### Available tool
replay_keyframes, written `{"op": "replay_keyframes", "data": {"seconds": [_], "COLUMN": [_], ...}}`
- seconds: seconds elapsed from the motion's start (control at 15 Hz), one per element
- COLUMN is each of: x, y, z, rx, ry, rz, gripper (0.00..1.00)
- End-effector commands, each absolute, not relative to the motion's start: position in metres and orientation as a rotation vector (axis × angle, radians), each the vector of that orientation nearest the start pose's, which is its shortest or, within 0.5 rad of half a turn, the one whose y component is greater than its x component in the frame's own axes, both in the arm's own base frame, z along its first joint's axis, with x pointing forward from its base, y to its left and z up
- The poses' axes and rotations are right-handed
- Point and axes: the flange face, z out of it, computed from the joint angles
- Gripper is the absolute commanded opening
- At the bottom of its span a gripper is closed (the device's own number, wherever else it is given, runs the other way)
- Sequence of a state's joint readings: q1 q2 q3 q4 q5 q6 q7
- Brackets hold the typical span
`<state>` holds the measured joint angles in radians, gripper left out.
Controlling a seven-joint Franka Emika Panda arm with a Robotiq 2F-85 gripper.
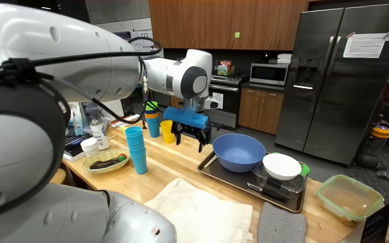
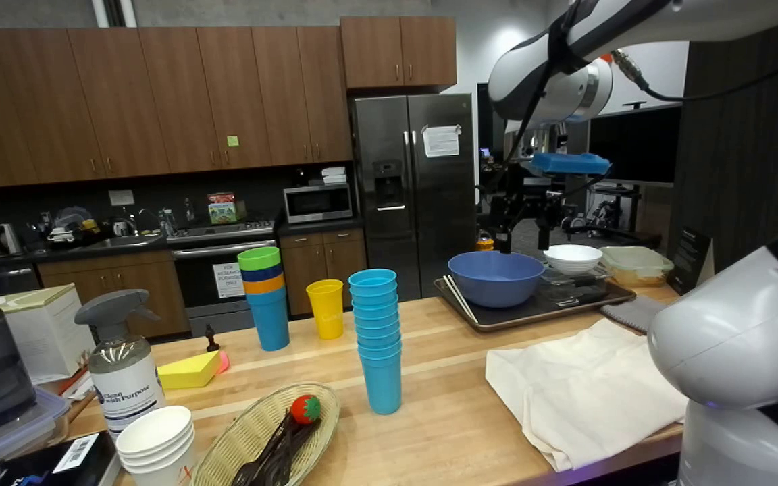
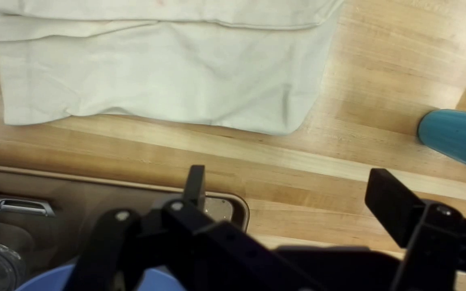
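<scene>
In an exterior view, left to right: turquoise cup stack (image 1: 137, 148), upright on the wooden tabletop (image 1: 167, 165); yellow cup (image 1: 167, 131) farther back, also upright. Next the gripper (image 1: 189, 144), hanging in the air, fingers spread well apart, nothing held per the wrist view. Then chopsticks (image 1: 210, 161) on the baking tray (image 1: 224, 175), and just right of them the blue mixing bowl (image 1: 238, 152) — nearest large item, upright on the tray's left part.

Handling estimate for the bowl: probably plastic, light, fairly stiff, not fragile; smooth wall may slip. Looks too wide to span, so pinch the rim on the gripper's side, one finger inside, one outside. An off-centre hold could let it tip.

Far right on the tray: white bowl (image 1: 281, 167) atop a clear container (image 1: 280, 187) — crowds that side, contact with the blue one unclear.
</scene>
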<state>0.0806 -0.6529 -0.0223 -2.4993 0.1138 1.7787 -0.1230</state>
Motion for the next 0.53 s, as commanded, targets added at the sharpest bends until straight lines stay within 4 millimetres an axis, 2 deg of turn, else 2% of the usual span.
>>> {"op": "replay_keyframes", "data": {"seconds": [0.0, 0.2, 0.47], "x": [0.3453, 0.3454, 0.3425], "y": [0.0294, 0.0305, 0.0351], "z": [0.4973, 0.4967, 0.4964], "rx": [-3.005, -2.988, -2.927], "ry": [-0.239, -0.219, -0.163], "rz": [0.099, 0.100, 0.195], "gripper": [1.00, 1.00, 1.00]}}
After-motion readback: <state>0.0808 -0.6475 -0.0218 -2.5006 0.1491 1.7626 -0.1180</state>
